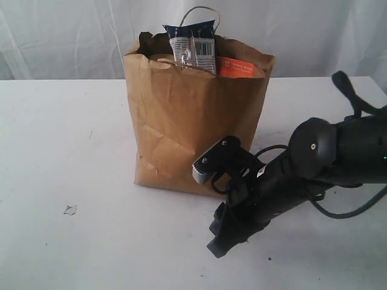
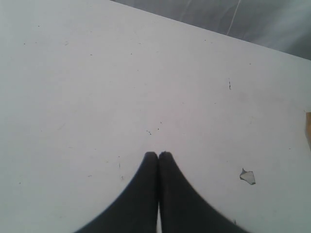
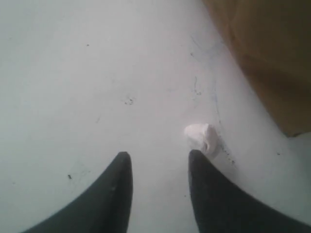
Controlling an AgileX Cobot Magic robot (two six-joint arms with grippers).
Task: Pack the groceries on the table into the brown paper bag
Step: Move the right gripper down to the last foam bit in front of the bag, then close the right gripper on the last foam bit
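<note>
The brown paper bag (image 1: 193,121) stands upright in the middle of the white table (image 1: 66,139). A long navy packet (image 1: 193,39) sticks out of its top. Beside it, an orange package (image 1: 239,67) shows at the rim. My right gripper (image 1: 219,241) hangs low over the table in front of the bag's right corner. In the right wrist view, the right gripper (image 3: 159,156) is open with only bare tabletop between its fingers. My left gripper (image 2: 158,154) is shut on nothing over bare table and does not show in the exterior view.
A small pale scrap (image 1: 70,209) lies on the table at the front left, and the left wrist view shows that scrap (image 2: 247,176) too. A white crumpled bit (image 3: 201,137) lies just beyond one right finger, near the bag's base (image 3: 267,53). A white curtain hangs behind the table.
</note>
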